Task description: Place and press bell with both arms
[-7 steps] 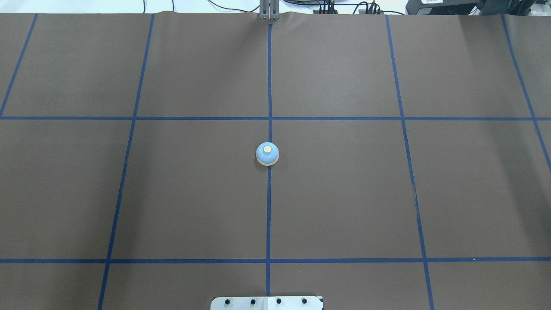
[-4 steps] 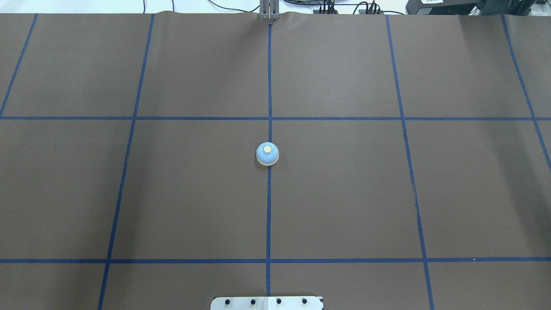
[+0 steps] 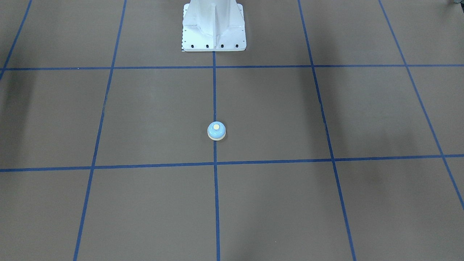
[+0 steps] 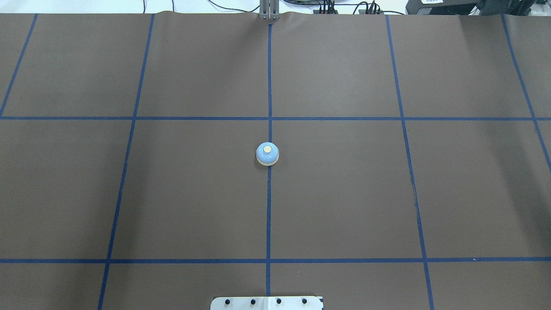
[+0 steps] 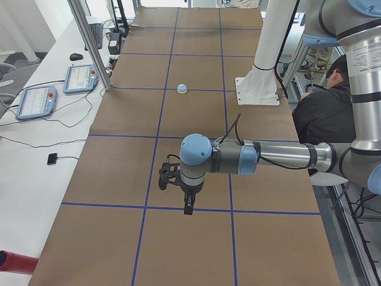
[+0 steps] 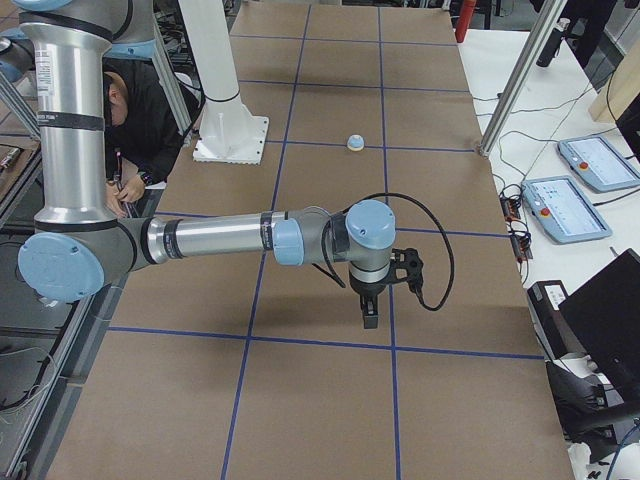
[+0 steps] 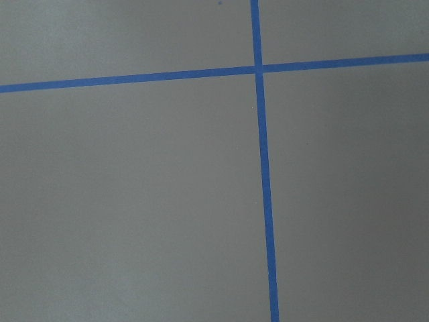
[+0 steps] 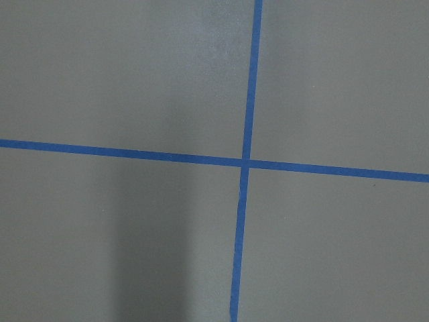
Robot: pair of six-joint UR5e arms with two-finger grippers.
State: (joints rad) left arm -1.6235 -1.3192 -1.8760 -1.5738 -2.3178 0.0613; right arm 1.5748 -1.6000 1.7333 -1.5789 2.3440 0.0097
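The bell, a small light-blue dome with a cream button and cream base, stands upright on the centre blue tape line of the brown table; it also shows in the front view, the left view and the right view. My left gripper hangs over the table far from the bell and shows only in the left side view. My right gripper hangs likewise at the other end and shows only in the right side view. I cannot tell whether either is open or shut.
The white bolted pedestal stands at the robot's side of the table. A person in black sits beside it. Teach pendants and cables lie on the white bench beyond the table's far edge. Blue tape lines grid the table.
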